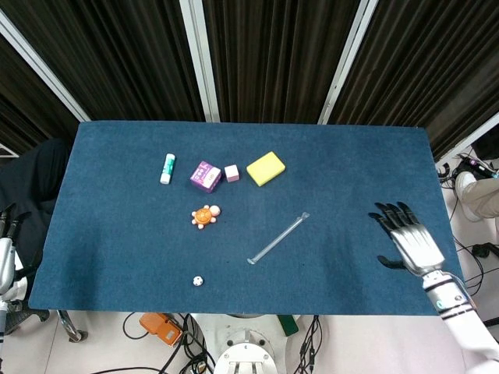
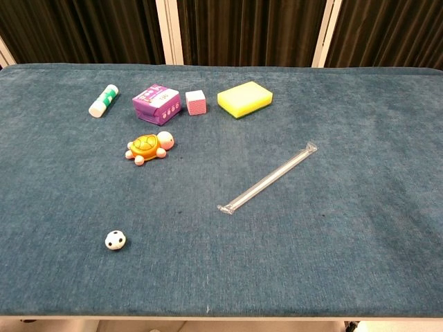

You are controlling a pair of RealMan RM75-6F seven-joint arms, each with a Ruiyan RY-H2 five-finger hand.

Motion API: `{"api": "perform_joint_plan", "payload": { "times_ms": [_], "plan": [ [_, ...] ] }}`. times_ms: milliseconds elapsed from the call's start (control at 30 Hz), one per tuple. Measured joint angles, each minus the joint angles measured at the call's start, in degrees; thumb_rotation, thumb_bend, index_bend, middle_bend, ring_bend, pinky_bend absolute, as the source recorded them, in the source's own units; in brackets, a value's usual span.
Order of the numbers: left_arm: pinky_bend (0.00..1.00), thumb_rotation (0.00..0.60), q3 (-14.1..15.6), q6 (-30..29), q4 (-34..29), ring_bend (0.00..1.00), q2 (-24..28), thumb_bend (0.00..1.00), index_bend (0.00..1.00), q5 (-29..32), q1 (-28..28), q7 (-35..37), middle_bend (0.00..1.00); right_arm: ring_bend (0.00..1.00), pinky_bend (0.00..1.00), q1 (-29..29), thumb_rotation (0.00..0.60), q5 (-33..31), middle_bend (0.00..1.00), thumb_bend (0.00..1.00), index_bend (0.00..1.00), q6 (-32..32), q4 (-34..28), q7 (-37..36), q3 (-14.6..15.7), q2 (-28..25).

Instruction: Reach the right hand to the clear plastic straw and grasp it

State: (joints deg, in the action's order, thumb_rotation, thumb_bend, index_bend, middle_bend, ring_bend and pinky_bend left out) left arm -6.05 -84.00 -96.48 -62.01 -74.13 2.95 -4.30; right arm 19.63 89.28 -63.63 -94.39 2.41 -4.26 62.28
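- Where the desk [image 1: 117,234] is covered, a blue carpet-like cloth is seen; dark pleated curtains [image 1: 273,54] with pale uprights stand behind it.
- The clear plastic straw [image 1: 278,238] is found lying flat and diagonal near the desk's middle, touched by nothing.
- The right hand [image 1: 411,241] is held over the desk's right part, well apart from the straw, fingers [image 1: 390,212] spread and empty.
- The left hand [image 1: 6,234] is only partly shown at the left edge; its state cannot be told.
- Cables [image 1: 156,331] are noted on the floor.
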Motion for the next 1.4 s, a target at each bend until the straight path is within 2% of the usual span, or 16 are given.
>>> {"api": "perform_joint_plan", "payload": {
  "times_ms": [200,333,500,833,1400],
  "plan": [
    [0.09,0.600,-0.20,0.26,-0.02,0.01,0.27,0.32,0.15,0.53,-0.07,0.61,0.00,0.12,0.09,13.02,0.600,0.12,0.11,0.30,0.32,13.87,6.53,-2.42,-2.66,6.46],
    [0.09,0.600,-0.19,0.38,-0.07,0.01,0.41,0.32,0.15,0.60,-0.07,0.76,0.00,0.12,0.09,19.06,0.600,0.18,0.11,0.30,0.36,19.43,10.54,-3.91,-3.48,11.77],
    [0.09,0.600,-0.25,0.44,-0.07,0.01,0.56,0.32,0.15,0.68,-0.10,1.09,0.00,0.12,0.09,24.09,0.600,0.24,0.11,0.30,0.41,23.25,14.71,-5.56,-3.66,16.96],
    [0.09,0.600,-0.21,0.69,-0.01,0.01,0.61,0.32,0.15,0.73,0.00,1.05,0.00,0.12,0.09,28.62,0.600,-0.33,0.11,0.30,0.48,27.12,18.69,-7.51,-1.71,21.49],
    [0.09,0.600,-0.36,1.15,-0.12,0.01,0.85,0.32,0.15,1.36,0.04,1.43,0.00,0.12,0.09,33.06,0.600,-1.90,0.11,0.33,0.53,30.16,26.22,-11.69,0.33,26.80]
  ]
}}
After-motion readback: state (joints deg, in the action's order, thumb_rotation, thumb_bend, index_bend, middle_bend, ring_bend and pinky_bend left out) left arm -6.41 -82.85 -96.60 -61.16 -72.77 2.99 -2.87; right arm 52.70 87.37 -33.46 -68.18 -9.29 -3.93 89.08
